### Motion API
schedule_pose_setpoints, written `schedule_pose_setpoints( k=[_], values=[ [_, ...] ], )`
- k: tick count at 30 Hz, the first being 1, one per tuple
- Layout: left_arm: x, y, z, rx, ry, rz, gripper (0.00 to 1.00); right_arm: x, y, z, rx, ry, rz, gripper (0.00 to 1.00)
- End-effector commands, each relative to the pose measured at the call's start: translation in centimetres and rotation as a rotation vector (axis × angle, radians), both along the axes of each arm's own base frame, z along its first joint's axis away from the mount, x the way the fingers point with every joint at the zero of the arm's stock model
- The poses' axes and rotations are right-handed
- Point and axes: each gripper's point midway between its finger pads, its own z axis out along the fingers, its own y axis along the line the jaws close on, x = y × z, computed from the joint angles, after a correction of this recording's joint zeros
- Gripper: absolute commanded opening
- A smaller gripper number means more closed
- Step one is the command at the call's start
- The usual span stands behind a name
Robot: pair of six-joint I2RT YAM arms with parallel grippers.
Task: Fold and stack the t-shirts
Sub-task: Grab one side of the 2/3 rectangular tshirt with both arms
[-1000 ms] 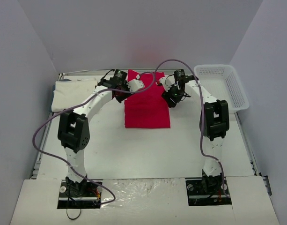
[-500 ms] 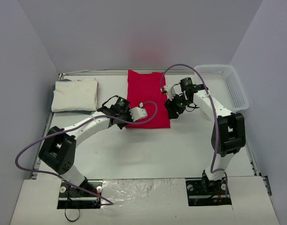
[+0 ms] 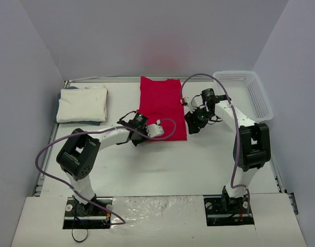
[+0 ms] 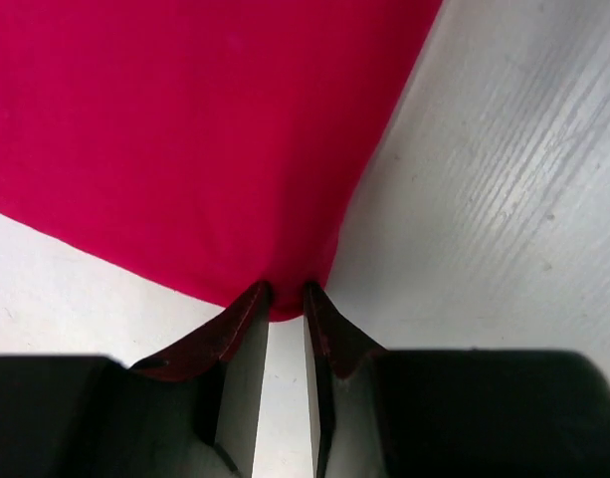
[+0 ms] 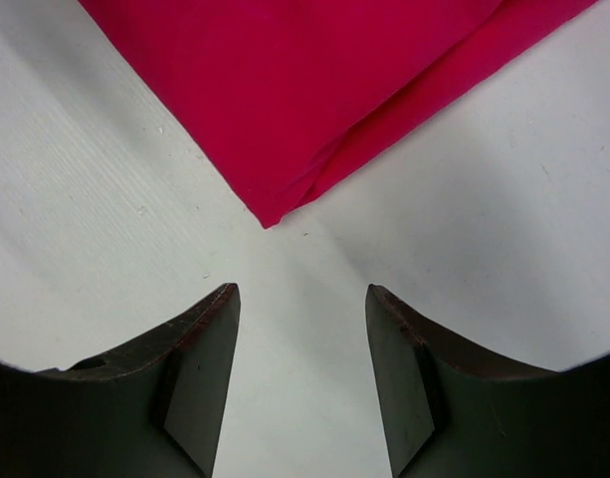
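The red t-shirt lies flat as a long folded rectangle in the middle of the table. My left gripper is at its near-left corner. In the left wrist view the jaws are closed to a narrow gap, with the red corner pinched between the tips. My right gripper is open, just right of the near-right corner. In the right wrist view that red corner lies on the table ahead of the open jaws, apart from them. The white folded t-shirt lies at the far left.
A white mesh basket stands at the far right edge. Purple-grey cables loop over both arms, one across the red shirt's near end. Grey walls close in the table on three sides.
Both grippers have come from the shirt's far end to its near end. Over the last half second the left settled at the near-left corner and the right moved a little nearer.
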Motion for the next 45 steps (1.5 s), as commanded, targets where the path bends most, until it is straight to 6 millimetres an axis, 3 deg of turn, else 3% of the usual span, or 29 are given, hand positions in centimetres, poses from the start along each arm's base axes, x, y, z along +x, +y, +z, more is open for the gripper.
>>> schedule_pose_setpoints(
  k=[1,20,32,34,37,41,45],
  values=[
    [1.7,-1.0,2.0,-0.025,-0.049,-0.005,0.20,-0.4,-0.3,0.3,-0.009,0.010,-0.005,0.50],
    [-0.4,-0.7,-0.1,0.023,0.088,-0.051,0.25,-1.6,0.0,-1.8,0.007,0.080,0.037,0.54],
    [-1.6,-0.4,-1.4,0.078,0.191,-0.096,0.27,-1.3,-0.1,-1.8,0.000,0.085,0.036,0.55],
    [-1.8,-0.2,-2.0,0.089,0.210,-0.084,0.26,-1.2,0.0,-1.8,0.001,0.083,0.037,0.55],
    [-1.9,0.1,-2.8,0.108,0.231,-0.061,0.04,-1.2,-0.1,-2.1,-0.011,0.092,0.036,0.56],
    [-2.1,-0.1,-2.5,0.089,0.241,-0.055,0.02,-1.1,-0.2,-2.0,-0.017,0.093,0.039,0.56],
    [-2.5,-0.1,-1.7,0.071,0.242,-0.068,0.02,-2.0,0.6,0.2,0.040,0.065,0.097,0.54]
  ],
)
